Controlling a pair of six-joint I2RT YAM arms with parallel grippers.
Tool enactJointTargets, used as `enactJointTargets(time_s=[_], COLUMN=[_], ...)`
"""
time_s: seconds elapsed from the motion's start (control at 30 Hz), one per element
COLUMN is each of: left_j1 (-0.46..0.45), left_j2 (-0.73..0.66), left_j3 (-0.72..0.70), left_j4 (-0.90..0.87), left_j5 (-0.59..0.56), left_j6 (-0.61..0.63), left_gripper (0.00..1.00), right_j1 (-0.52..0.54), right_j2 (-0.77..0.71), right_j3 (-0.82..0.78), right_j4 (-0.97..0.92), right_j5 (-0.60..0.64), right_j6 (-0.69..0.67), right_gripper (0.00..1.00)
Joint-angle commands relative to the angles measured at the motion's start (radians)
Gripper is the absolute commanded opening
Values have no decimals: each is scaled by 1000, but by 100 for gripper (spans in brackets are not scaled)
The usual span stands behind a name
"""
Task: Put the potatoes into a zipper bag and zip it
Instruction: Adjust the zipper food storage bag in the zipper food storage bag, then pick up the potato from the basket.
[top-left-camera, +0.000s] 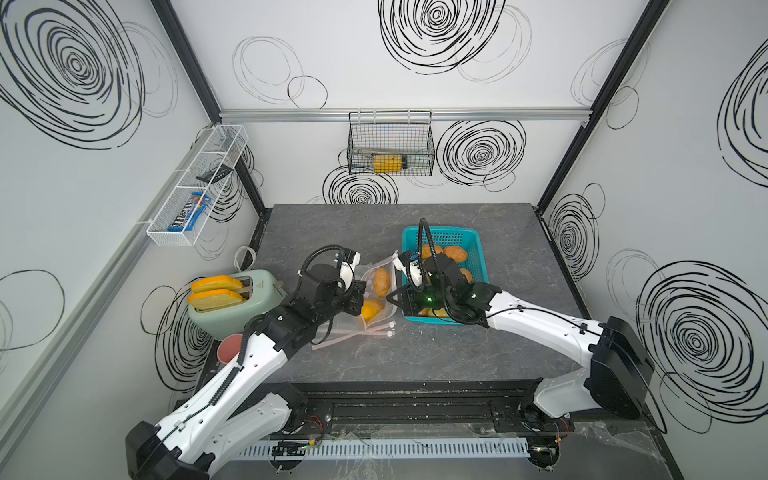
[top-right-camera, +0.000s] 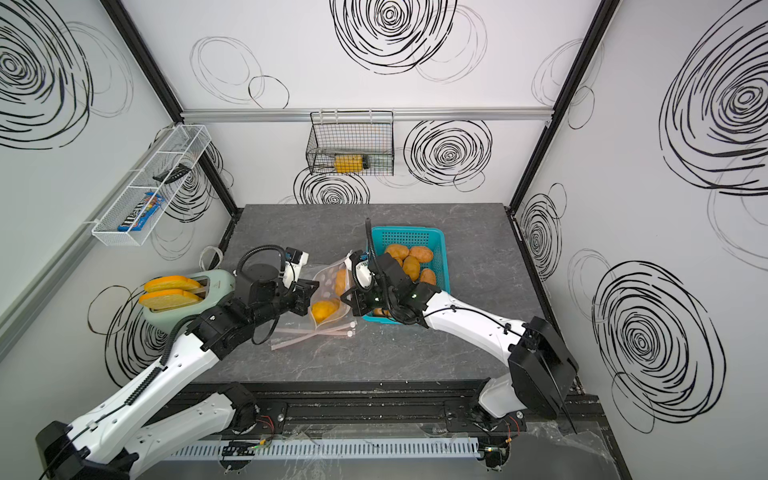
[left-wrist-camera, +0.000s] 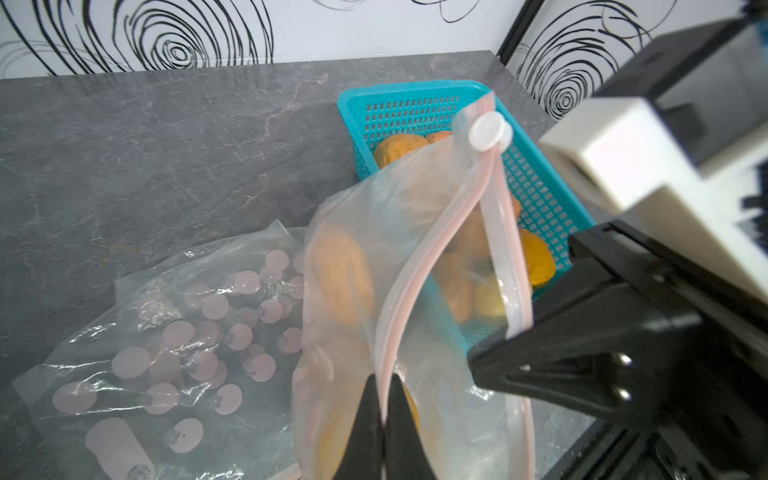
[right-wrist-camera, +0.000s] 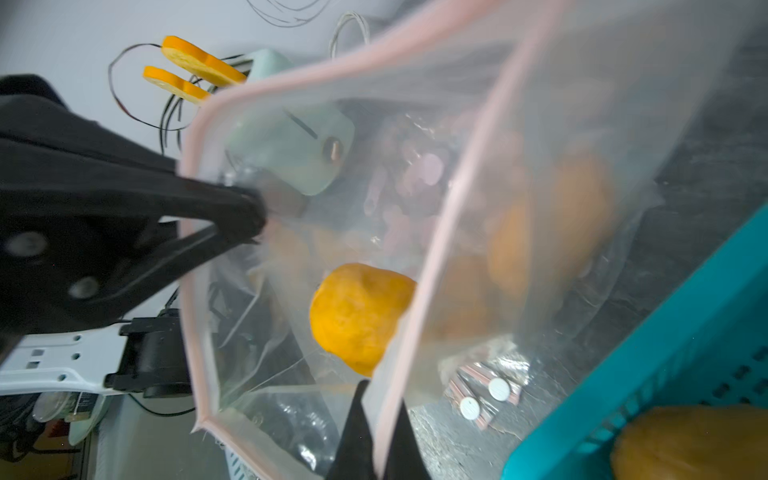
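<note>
While the left fingers (left-wrist-camera: 365, 424) and right fingers (right-wrist-camera: 353, 436) pinch shut on opposite rims of the open zipper bag (top-left-camera: 388, 307) at centre frame, some potatoes (top-left-camera: 381, 280) lie inside; others wait in the teal basket (top-left-camera: 480, 253), zipper undone.

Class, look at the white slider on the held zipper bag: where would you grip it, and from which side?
Probably pinch the slider across its flat round faces, straddling the pink track, approaching from above: it stands clear at the bag's raised corner.
</note>
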Motion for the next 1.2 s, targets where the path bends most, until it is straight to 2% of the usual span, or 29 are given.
enactJointTargets(time_s=[0.0, 0.07, 0.1, 0.13, 0.2, 0.27, 0.33, 0.5, 0.63, 0.77, 1.0, 1.17], left_j1=[19, 29, 33, 41, 56, 75, 96, 71, 61, 64, 88, 87], left_j2=[-27, -18, -10, -7, -10, -24, -37, -38, -44, -53, -40, -39], left_j3=[-11, -31, -42, -52, -69, -94, -115, -124, -124, -127, -131, -133], left_j4=[21, 22, 24, 26, 35, 52, 64, 64, 63, 69, 80, 82], left_j5=[99, 85, 80, 77, 83, 97, 100, 89, 82, 80, 120, 124], left_j6=[-12, -30, -34, -41, -47, -49, -59, -62, -59, -59, -57, -58], left_gripper=[0, 0, 0, 0, 0, 0, 0, 0, 0, 0, 0, 0], right_j1=[-47, -44, -44, -45, -47, -53, -71, -181, -316, -364, -388, -384], right_j2=[20, 19, 15, 10, -12, -50, -105, -240, -217, -100, 227, 403], right_j3=[8, 14, 15, 17, 25, 27, 12, -88, -105, -58, 179, 325], right_j4=[-49, -55, -49, -44, -60, -76, -80, -23, -40, -50, -209, -263], right_j5=[20, 42, 28, 3, -23, -34, -35, 69, 67, 98, 214, 209], right_j6=[14, -2, -20, -38, -67, -98, -132, -91, -20, -12, 11, 9], right_gripper=[4, 10, 22, 38, 57, 68, 74, 82, 81, 81, 80, 80])
